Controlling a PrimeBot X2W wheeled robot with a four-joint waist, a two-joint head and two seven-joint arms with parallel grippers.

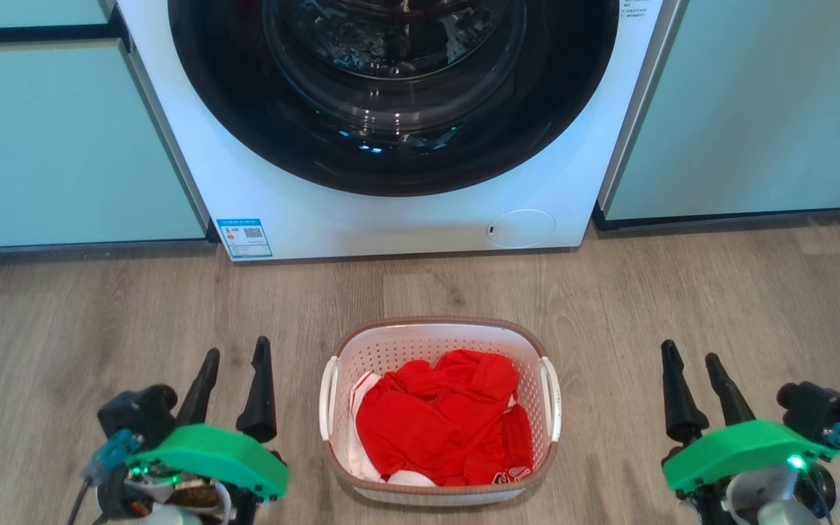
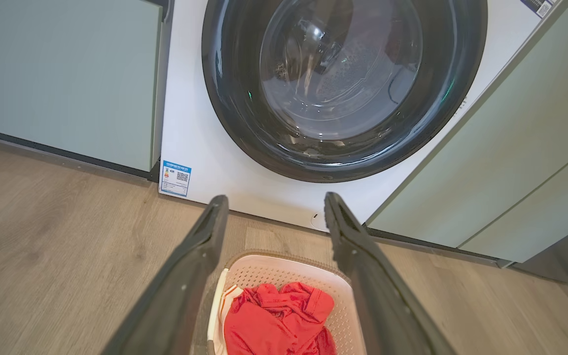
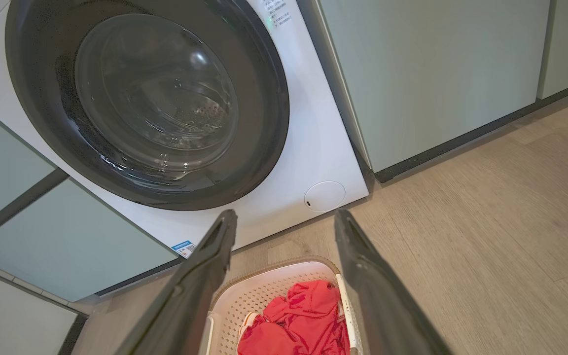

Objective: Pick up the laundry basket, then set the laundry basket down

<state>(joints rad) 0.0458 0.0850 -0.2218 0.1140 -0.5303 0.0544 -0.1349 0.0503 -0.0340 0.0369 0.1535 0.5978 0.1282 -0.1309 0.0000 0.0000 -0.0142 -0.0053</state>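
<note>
The laundry basket (image 1: 438, 332) stands on the wooden floor in front of the washing machine, white and perforated with a brown rim and white side handles. Red clothes (image 1: 442, 426) with a bit of white cloth fill it. My left gripper (image 1: 236, 357) hovers to the basket's left, open and empty, apart from the handle. Well to the basket's right, my right gripper (image 1: 691, 357) is open and empty too. Both wrist views show the basket (image 2: 284, 266) (image 3: 269, 283) low between open fingers.
A white front-loading washing machine (image 1: 405, 219) with a dark round door stands just beyond the basket. Pale green cabinets (image 1: 63, 146) flank it on both sides. Wooden floor (image 1: 99, 313) stretches left and right of the basket.
</note>
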